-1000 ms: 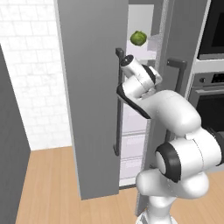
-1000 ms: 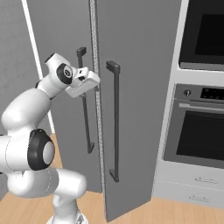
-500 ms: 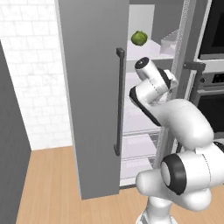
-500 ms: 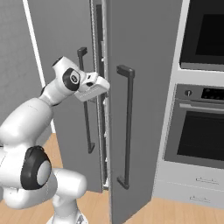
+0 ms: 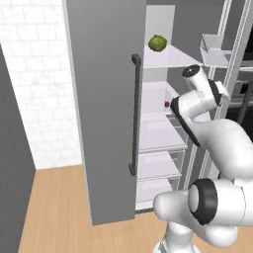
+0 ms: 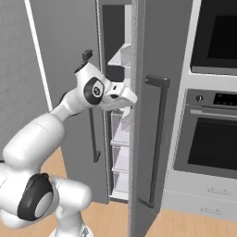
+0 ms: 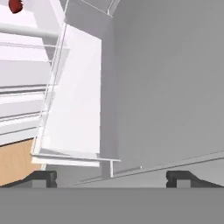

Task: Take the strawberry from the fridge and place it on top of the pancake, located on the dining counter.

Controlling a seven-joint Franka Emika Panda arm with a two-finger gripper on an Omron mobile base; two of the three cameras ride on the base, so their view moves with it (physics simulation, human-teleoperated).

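Behind the arm, pale wood flooring (image 5: 54, 207) meets a white brick wall (image 5: 34, 74), and a black-windowed wall oven (image 6: 215, 139) stands to the right of the fridge (image 5: 106, 99), whose right grey door hangs open on a white shelved interior. High on the upper shelf (image 5: 170, 57) sits a round green vegetable (image 5: 157, 43). One shelf lower, toward the back of the compartment, lies the strawberry (image 5: 167, 104), a tiny red speck too small to tell which way its green top points or how its long axis runs; in the hand view it shows as a red blob at the top left corner (image 7: 15, 5). The gripper (image 7: 111, 178) has its fingers spread wide with nothing between them, facing the inner side of the right door and its white bin (image 7: 76, 105), well apart from the berry. Open room lies between the two doors, with bare shelf around the strawberry.
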